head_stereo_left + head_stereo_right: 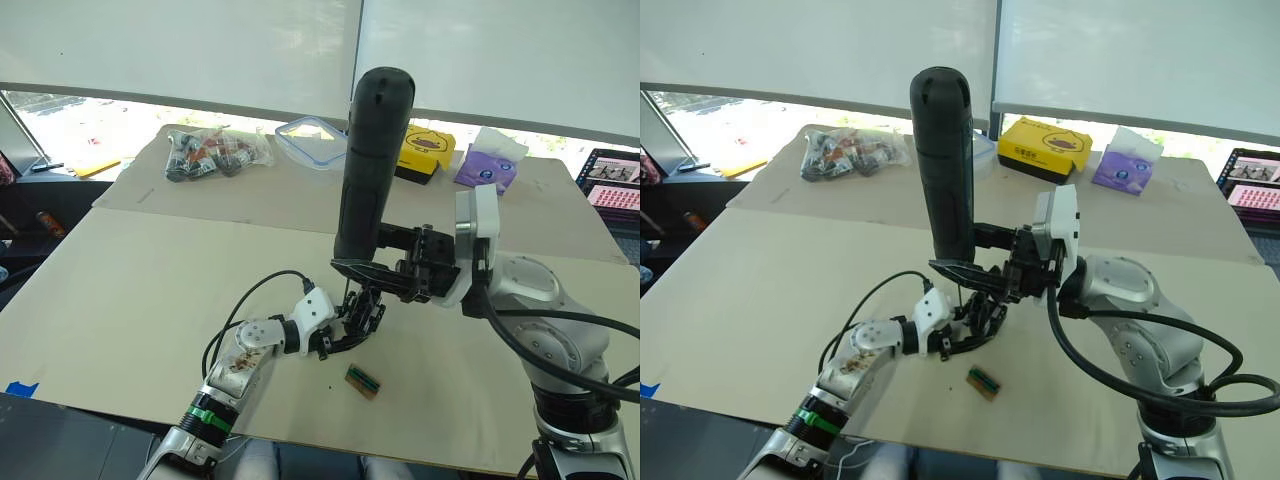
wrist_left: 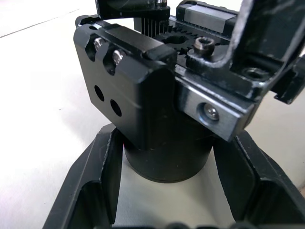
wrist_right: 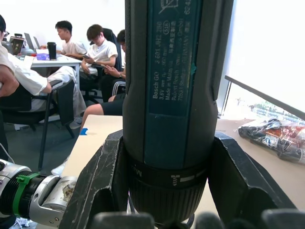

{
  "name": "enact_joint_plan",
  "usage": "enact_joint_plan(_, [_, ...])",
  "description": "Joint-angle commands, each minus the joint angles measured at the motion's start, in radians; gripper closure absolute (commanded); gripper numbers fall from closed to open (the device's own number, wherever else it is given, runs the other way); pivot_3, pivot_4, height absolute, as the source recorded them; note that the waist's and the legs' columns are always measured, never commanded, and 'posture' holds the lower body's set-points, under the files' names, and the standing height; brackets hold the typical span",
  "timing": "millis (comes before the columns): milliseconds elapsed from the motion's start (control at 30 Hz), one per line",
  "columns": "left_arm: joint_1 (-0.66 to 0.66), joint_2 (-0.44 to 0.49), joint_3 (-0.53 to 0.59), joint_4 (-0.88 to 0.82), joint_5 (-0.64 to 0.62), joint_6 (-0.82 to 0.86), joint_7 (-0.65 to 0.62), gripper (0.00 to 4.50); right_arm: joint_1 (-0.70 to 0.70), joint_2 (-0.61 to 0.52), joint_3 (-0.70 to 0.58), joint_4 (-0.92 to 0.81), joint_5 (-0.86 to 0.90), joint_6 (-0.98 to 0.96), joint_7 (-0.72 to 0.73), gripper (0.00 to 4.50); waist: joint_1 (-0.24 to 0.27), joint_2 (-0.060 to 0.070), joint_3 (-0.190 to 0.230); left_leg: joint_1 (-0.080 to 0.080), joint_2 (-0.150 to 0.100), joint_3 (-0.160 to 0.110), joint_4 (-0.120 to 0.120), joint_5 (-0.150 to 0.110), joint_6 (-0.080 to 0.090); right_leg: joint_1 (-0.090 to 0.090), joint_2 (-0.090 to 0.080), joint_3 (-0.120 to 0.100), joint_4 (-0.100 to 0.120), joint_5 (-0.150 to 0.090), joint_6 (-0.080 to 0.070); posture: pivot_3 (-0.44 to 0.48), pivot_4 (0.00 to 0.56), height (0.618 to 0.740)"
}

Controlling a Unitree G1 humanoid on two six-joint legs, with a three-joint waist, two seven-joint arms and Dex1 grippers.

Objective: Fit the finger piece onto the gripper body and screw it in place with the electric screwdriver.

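Electric screwdriver (image 3: 171, 95) upright between right fingers (image 3: 102, 186); gripper body (image 2: 157, 95) between left fingers (image 2: 95, 191).

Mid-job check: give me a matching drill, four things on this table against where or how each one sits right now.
Things:
1. electric screwdriver
2. gripper body
3. green-and-brown block
4. yellow box

States:
A. lying loose on the table, in front of the left gripper
B. at the far edge, beside the purple tissue pack
C. held upright in the right gripper
D. clamped by the left gripper, under the bit

Pairs: 1-C, 2-D, 3-A, 4-B
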Motion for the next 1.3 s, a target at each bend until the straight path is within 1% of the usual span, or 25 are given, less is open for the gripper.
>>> enact_joint_plan(33, [0.026,0.019,-0.03,0.021,0.005,0.04,-0.026,2.23,0.001,0.004,-0.013,-0.027,-0.003,-0.033,0.003,2.59,-0.002,0.0,0.0,0.0,0.0,0.0,0.0,0.0,0.0,0.0,0.0,0.0,0.0,0.0,0.0,0.0,0.15,0.74])
enact_joint_plan(267, [0.028,0.031,-0.035,0.016,-0.005,0.047,-0.028,2.23,0.02,0.009,-0.012,-0.028,-0.02,-0.036,0.004,2.59,-0.014,0.0,0.0,0.0,0.0,0.0,0.0,0.0,0.0,0.0,0.0,0.0,0.0,0.0,0.0,0.0,0.15,0.74])
enact_joint_plan(1300, [0.035,0.036,-0.04,0.0,-0.01,0.073,-0.024,2.23,0.055,0.032,-0.007,-0.038,-0.054,-0.047,0.016,2.59,-0.016,0.0,0.0,0.0,0.0,0.0,0.0,0.0,0.0,0.0,0.0,0.0,0.0,0.0,0.0,0.0,0.15,0.74])
